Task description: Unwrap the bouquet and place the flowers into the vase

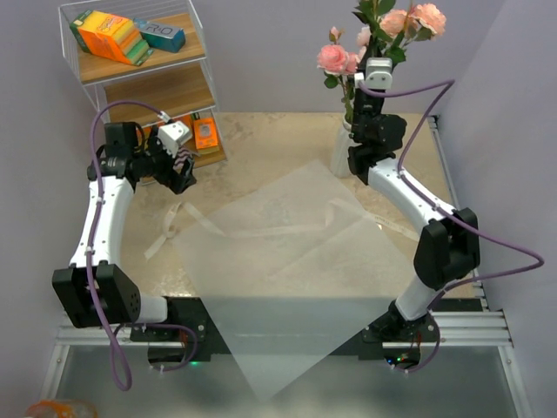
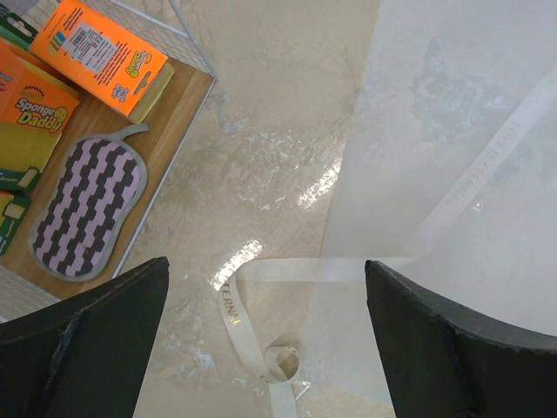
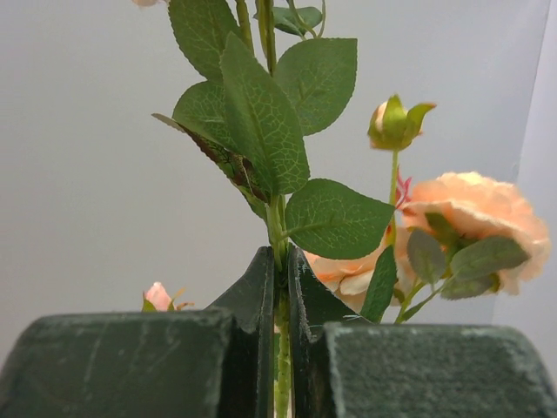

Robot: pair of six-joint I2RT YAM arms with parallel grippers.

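Your right gripper (image 3: pixel 280 266) clamped tight on stem of flowers (image 1: pixel 387 26), blooms upright above vase (image 1: pixel 339 155) at table's far right. Your left gripper (image 2: pixel 266 270) spread wide, holding nothing, hovering over ribbon (image 2: pixel 237 315) beside flat paper (image 1: pixel 287 261), near shelf (image 1: pixel 144 65).

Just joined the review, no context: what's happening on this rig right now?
The right gripper is shut on a thin green stem of the pink and peach roses, holding them upright at the tall white ribbed vase, far right; the arm hides its neck. The pale translucent wrapping paper lies spread flat on the table, the cream ribbon loose at its edge. The left gripper hovers open above the ribbon, holding nothing.
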